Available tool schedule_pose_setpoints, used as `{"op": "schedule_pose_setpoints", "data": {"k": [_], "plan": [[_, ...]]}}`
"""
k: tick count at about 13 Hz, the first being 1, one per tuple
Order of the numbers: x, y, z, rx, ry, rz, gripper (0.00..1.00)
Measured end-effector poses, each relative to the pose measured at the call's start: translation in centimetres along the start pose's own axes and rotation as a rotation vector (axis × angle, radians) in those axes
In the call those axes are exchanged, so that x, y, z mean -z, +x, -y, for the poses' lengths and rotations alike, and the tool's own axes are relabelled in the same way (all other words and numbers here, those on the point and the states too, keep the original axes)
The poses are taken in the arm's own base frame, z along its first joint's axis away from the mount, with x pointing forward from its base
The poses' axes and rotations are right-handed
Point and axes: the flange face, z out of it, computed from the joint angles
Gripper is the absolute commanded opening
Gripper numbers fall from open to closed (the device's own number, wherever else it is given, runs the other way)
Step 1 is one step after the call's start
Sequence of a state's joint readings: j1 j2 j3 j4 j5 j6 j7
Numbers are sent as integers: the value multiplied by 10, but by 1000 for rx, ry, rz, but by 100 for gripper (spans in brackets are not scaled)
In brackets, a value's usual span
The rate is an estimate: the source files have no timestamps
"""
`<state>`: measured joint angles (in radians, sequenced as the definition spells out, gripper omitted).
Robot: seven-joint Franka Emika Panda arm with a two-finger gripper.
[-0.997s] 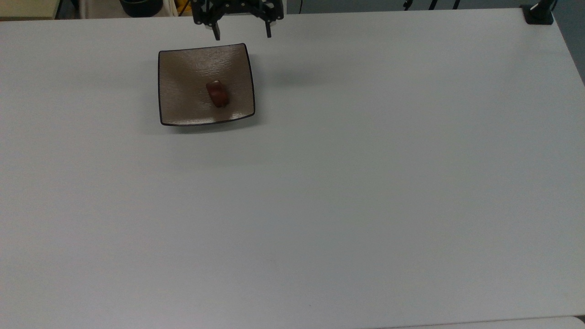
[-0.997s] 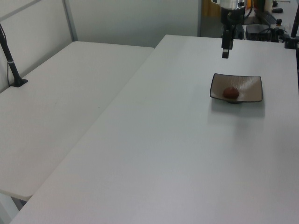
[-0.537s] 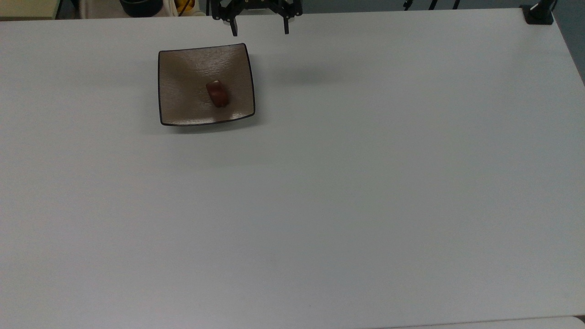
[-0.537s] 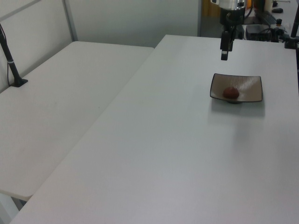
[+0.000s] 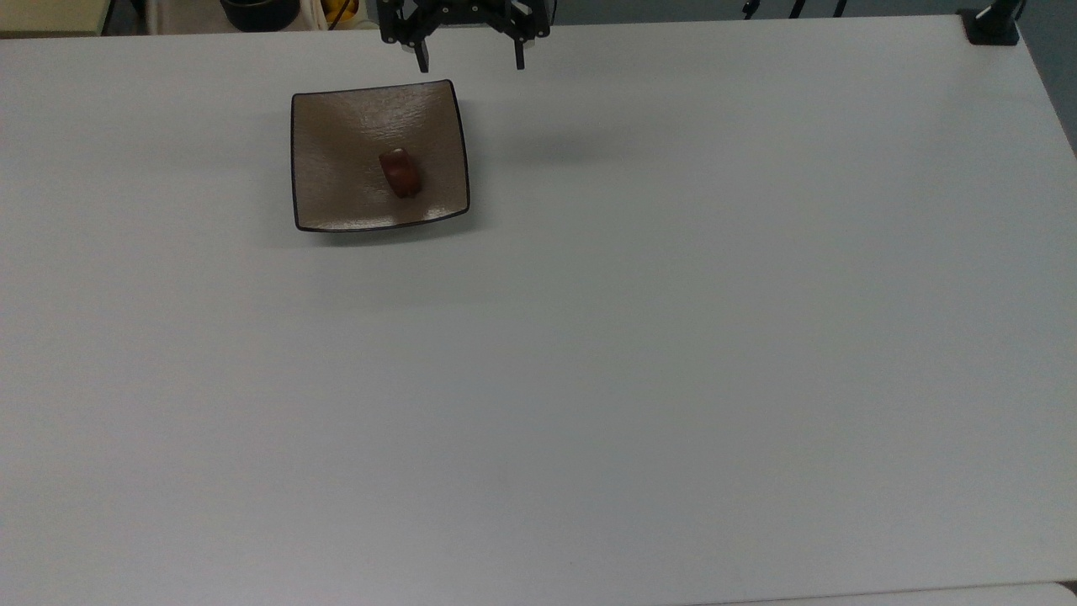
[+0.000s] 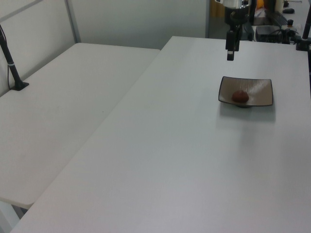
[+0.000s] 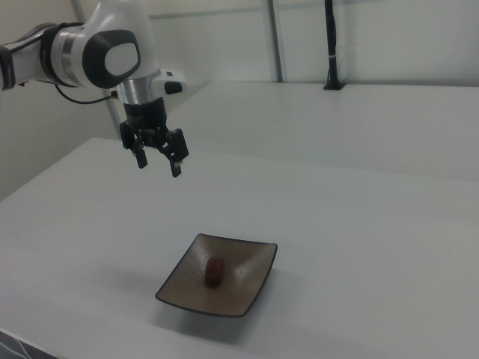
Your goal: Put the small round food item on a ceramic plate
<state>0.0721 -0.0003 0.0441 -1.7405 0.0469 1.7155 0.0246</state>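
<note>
Placement done: the food item (image 5: 400,172) lies on the plate (image 5: 336,135); my claw (image 5: 469,61), spread and empty at upper centre, need only be parked.

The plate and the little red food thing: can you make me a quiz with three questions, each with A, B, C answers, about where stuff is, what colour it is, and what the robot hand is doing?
1. Where is the small round food item?
A. on the ceramic plate
B. on the bare table
C. in the gripper

2. What colour is the plate?
A. blue
B. white
C. tan-brown with a black rim

3. How is the gripper?
A. shut on the food
B. open and empty, in the air
C. pressed on the plate

Answers: 1 A, it lies near the plate's middle. 2 C, the top view shows it. 3 B, its fingers stand apart above the table.
</note>
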Motion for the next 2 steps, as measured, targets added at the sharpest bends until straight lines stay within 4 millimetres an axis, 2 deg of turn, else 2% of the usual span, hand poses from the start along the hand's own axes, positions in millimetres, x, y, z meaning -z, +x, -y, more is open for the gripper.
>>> {"op": "schedule_pose_setpoints", "data": {"k": [2], "plan": [[1,-1,-1,5,-19,5,100]]}}
